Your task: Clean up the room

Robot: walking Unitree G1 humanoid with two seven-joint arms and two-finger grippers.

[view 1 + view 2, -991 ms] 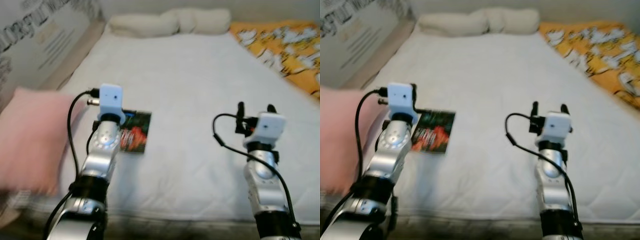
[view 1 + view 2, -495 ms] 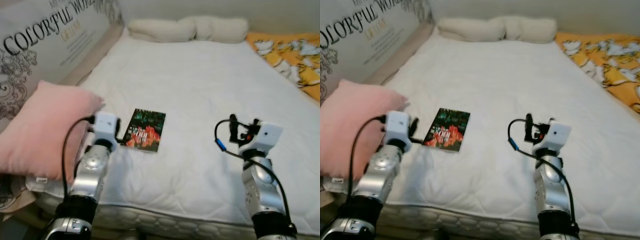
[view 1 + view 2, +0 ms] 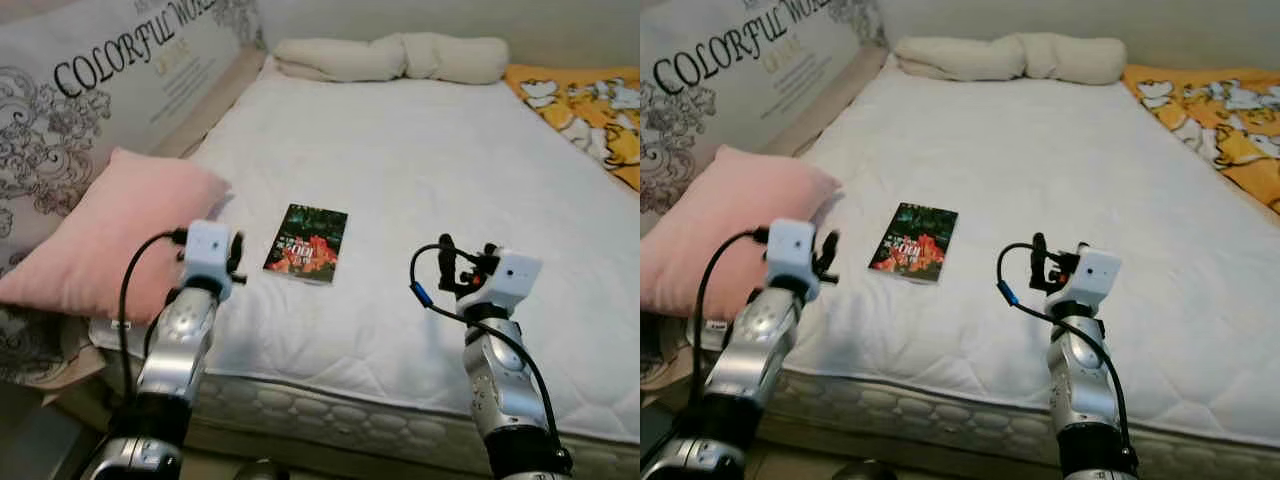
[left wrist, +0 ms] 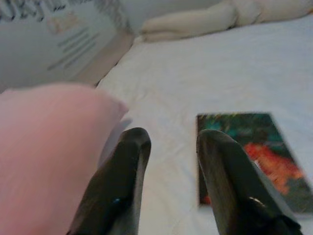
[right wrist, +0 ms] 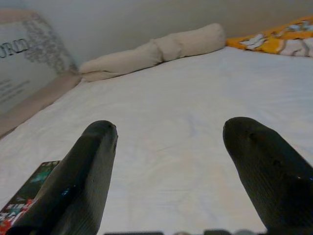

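Your left pincer (image 4: pixel 168 161) hovers with its fingers parted and empty, raised on a bent arm over the bed's (image 3: pixel 420 170) near edge. You have one book (image 3: pixel 307 243), one pink pillow (image 3: pixel 115 235) and one long cream bolster (image 3: pixel 395 57). That book lies flat just ahead of this pincer, toward the right one; the pillow sits on its other side. Your right pincer (image 5: pixel 171 161) gapes wide, held up over bare mattress.
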